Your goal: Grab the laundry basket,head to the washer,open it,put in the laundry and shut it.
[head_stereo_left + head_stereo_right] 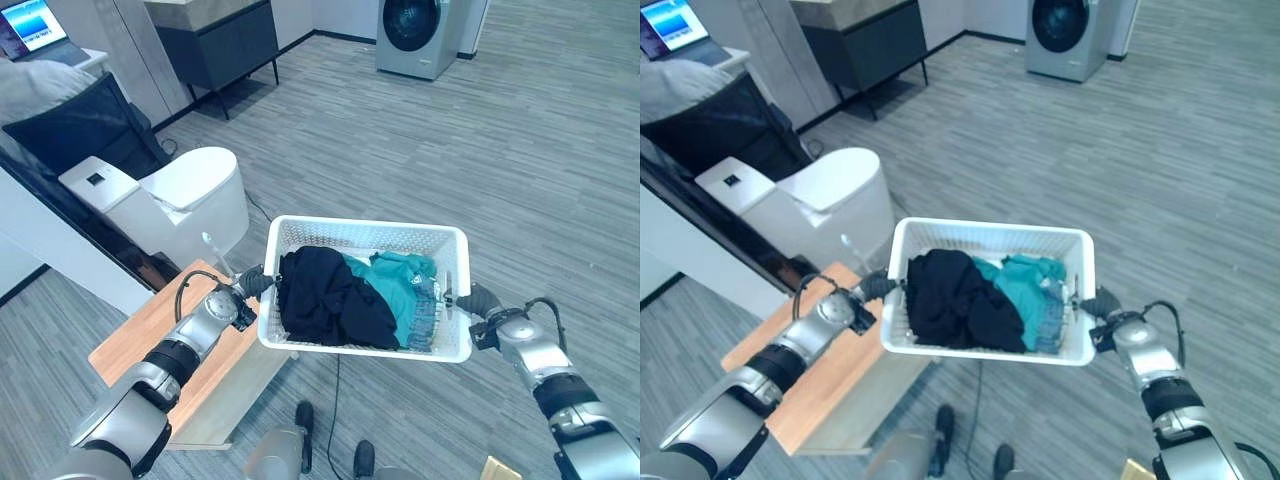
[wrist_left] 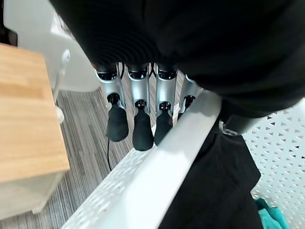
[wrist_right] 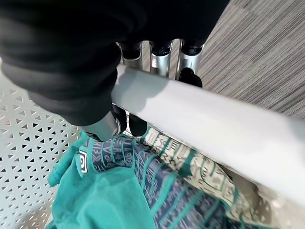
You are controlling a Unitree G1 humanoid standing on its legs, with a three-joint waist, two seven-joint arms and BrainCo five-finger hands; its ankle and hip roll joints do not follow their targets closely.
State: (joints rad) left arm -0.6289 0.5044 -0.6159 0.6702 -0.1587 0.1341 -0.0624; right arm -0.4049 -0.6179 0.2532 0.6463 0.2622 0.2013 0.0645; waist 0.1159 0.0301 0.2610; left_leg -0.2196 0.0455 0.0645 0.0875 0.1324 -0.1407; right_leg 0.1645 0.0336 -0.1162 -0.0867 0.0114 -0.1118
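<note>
While my left hand [image 1: 252,283] and right hand [image 1: 468,300] grip its side rims with curled fingers [image 2: 137,131], one white laundry basket [image 1: 300,229] hangs over the floor beside the bench [image 1: 135,345], holding one black garment [image 1: 325,295] and one teal [image 1: 395,275]; one washer [image 1: 415,35] stands far off.

Laundry [image 1: 350,295] in basket [image 1: 452,241]; washer [image 1: 415,35] far ahead.

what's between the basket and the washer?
Bare grey floor in the eye views. The basket, held by left hand and right hand, is far from the washer.
</note>
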